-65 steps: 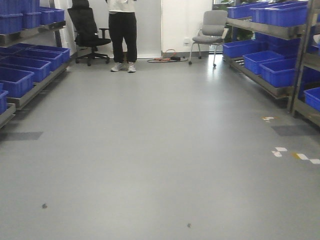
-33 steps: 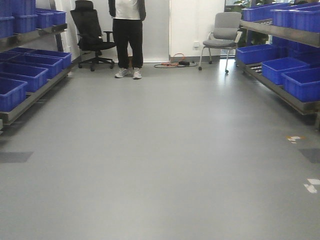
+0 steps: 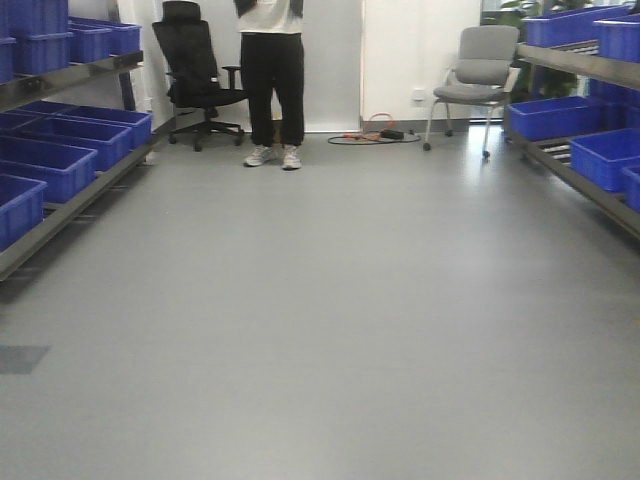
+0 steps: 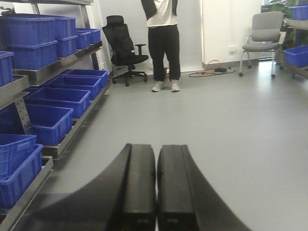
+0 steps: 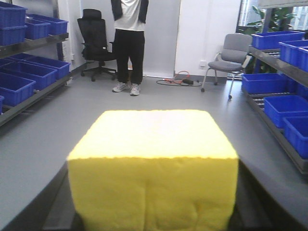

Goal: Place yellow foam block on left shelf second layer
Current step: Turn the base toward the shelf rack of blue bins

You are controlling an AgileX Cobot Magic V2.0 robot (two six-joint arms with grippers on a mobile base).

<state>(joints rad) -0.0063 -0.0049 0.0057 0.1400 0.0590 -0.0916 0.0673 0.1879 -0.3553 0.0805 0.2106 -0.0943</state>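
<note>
left shelf (image 4: 62, 58) with its blue bins (image 4: 45, 122) sits far left, left fingers (image 4: 139, 183) pinched together empty just right of it, right fingers (image 5: 252, 207) gripping the yellow foam block (image 5: 154, 163) further right, so I'd turn toward that shelf gently, squeeze steady.

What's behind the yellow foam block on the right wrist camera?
Beyond it: grey floor, a standing person, a black chair and a grey chair. The yellow foam block hides the nearest floor.

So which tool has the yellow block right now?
The right tool: the yellow foam block sits in its grip, filling that wrist view. The left tool is shut with nothing in it.
</note>
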